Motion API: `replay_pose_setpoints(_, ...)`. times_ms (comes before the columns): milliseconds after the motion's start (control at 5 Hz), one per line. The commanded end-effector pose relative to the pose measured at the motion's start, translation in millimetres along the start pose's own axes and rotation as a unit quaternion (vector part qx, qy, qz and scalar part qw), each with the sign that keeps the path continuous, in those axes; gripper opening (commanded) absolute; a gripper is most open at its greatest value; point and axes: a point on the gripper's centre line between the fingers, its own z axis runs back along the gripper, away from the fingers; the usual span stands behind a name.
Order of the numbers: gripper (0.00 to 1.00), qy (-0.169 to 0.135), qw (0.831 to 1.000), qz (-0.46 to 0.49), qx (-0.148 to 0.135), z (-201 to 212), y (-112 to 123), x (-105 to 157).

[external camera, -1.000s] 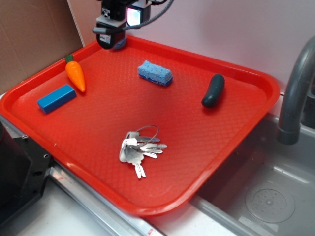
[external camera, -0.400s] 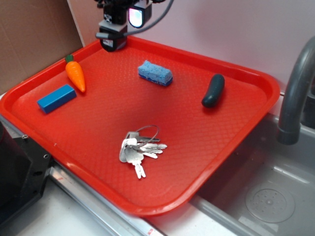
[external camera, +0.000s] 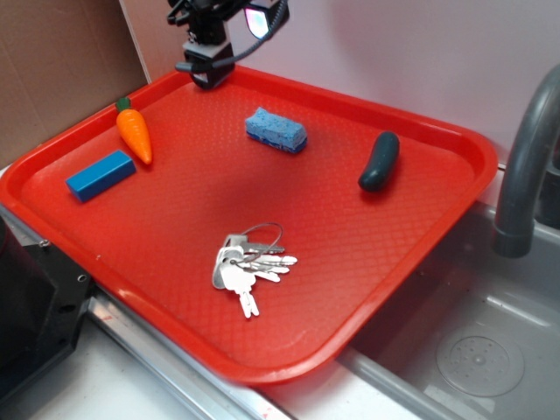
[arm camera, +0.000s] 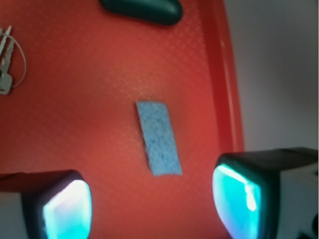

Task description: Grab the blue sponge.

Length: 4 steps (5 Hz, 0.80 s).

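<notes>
The gripper (external camera: 207, 72) hangs wide open and empty over the tray's (external camera: 455, 206) far left rim, while the blue sponge (external camera: 276, 129) lies right of it near the far edge, probably light, soft and compressible, best pinched across its narrow width.

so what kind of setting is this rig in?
Likely a toy or mock kitchen sink station: a grey faucet curves over a sink basin with a drain, and a red tray beside it holds the blue sponge, keys and a toy carrot.
</notes>
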Motion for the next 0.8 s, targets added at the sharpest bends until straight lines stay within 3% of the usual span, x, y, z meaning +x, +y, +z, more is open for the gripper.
replay_pose_setpoints(0, 1.00, -0.032, 0.996, 0.078, -0.037, -28.6, 16.7, -9.5)
replay_pose_setpoints(200, 1.00, -0.041, 0.994, 0.089, -0.049, -36.6, 28.7, -7.7)
replay_pose_setpoints(400, 1.00, -0.029, 0.993, 0.097, -0.061, -41.9, 29.3, -8.7)
replay_pose_setpoints(600, 1.00, -0.025, 0.991, 0.096, -0.095, -45.2, 7.3, -6.6)
